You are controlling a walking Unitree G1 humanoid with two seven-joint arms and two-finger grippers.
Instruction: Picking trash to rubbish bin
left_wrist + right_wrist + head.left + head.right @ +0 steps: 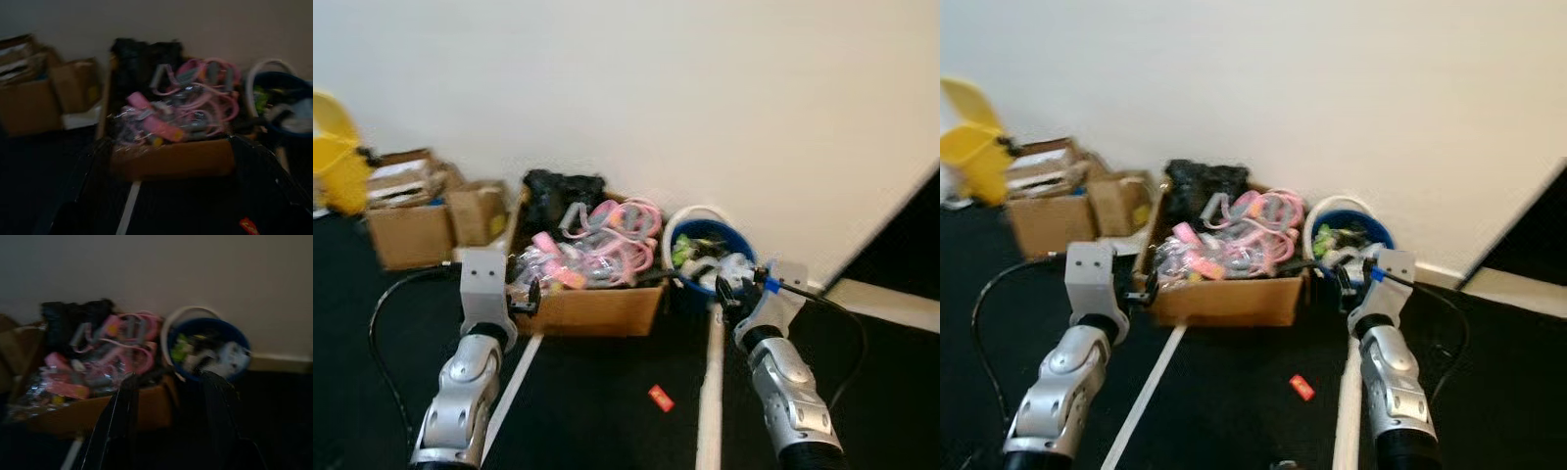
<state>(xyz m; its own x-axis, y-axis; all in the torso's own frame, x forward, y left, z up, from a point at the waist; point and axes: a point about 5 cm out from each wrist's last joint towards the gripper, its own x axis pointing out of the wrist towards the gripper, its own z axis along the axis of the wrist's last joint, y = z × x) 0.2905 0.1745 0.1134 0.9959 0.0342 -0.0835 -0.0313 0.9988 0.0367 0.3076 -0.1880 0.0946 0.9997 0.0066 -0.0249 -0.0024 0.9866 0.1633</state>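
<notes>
A blue rubbish bin (736,243) with a white handle stands against the wall, holding green and white scraps. A small red piece of trash (661,398) lies on the dark floor between my two arms, nearer than the boxes. My right gripper (170,377) is raised just in front of the bin, open, with nothing between its fingers. My left gripper (171,142) is open and bare too, held before the near left corner of a cardboard box (597,308).
The cardboard box, left of the bin, is piled with pink bands, packets and a black bag. Smaller cardboard boxes (411,235) and a yellow object (337,157) stand further left. White lines (710,392) run along the dark floor. A pale wall closes the back.
</notes>
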